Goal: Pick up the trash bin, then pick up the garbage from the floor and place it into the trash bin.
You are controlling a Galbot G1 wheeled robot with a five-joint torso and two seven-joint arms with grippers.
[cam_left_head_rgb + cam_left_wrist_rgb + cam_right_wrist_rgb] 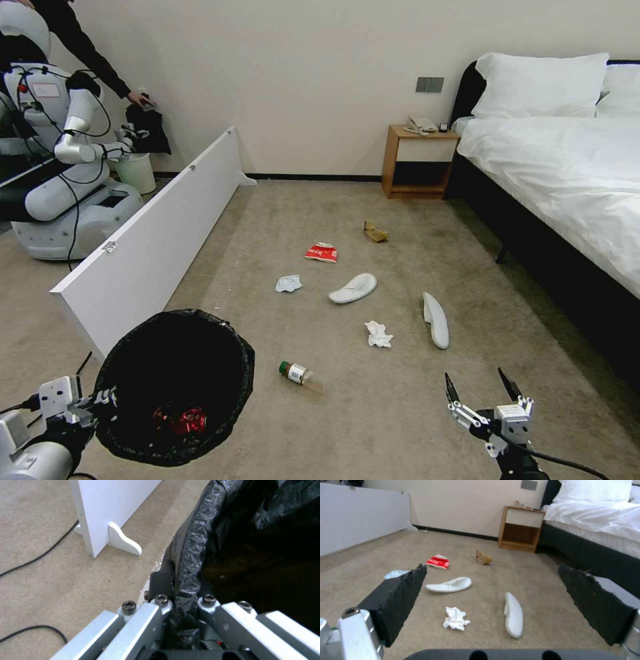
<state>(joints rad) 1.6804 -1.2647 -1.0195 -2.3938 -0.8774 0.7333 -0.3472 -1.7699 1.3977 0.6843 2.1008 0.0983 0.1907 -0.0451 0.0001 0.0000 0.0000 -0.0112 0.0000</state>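
Head view: two slippers (353, 288), two tissues (379, 334).

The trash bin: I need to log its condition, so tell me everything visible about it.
The trash bin is round, lined with a crinkled glossy black plastic bag folded over its rim. It is held up off the floor at the robot's left, near the end of a white board. Something shiny and red lies at its bottom. The left claw is clamped on the bagged rim, one finger inside, one outside.
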